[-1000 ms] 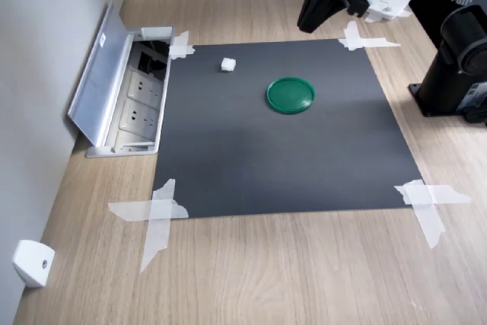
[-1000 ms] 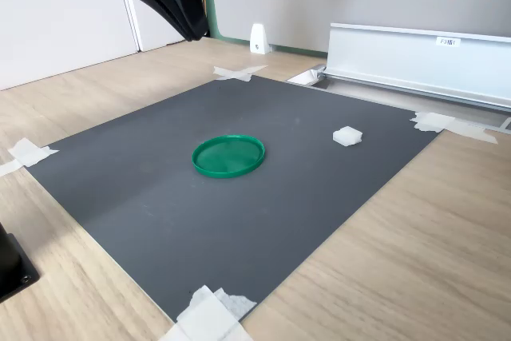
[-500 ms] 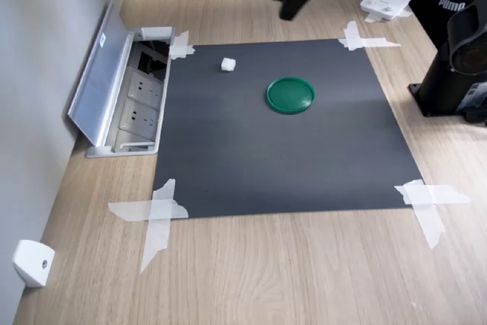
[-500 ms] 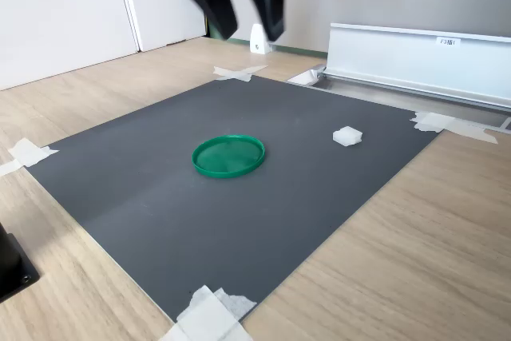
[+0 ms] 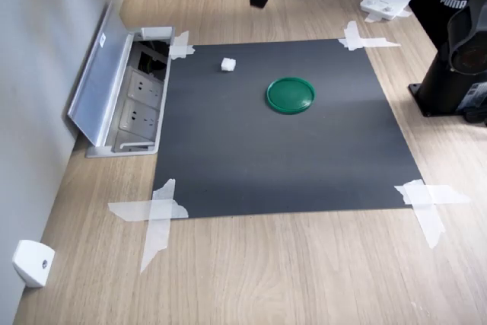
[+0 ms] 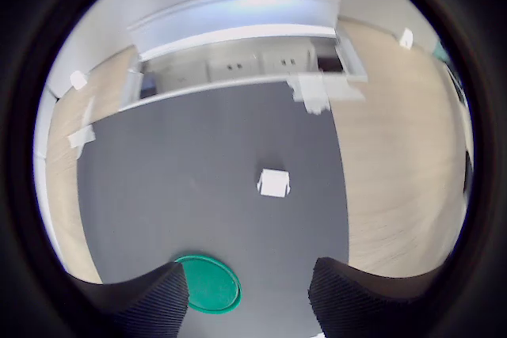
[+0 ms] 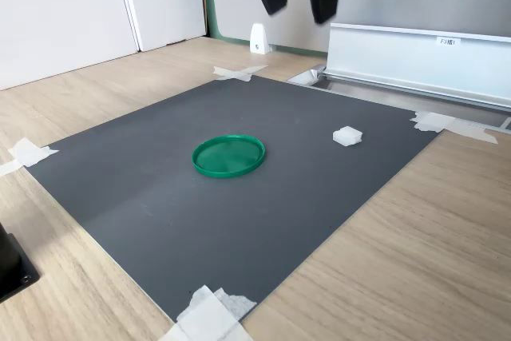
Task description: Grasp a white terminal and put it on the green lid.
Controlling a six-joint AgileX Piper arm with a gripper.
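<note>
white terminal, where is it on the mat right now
The white terminal lies on the black mat near its far corner on the first exterior view's left, beside the open socket box, apart from the green lid to its right.

White terminal [image 5: 227, 64] apart from green lid [image 5: 290, 94]
</note>
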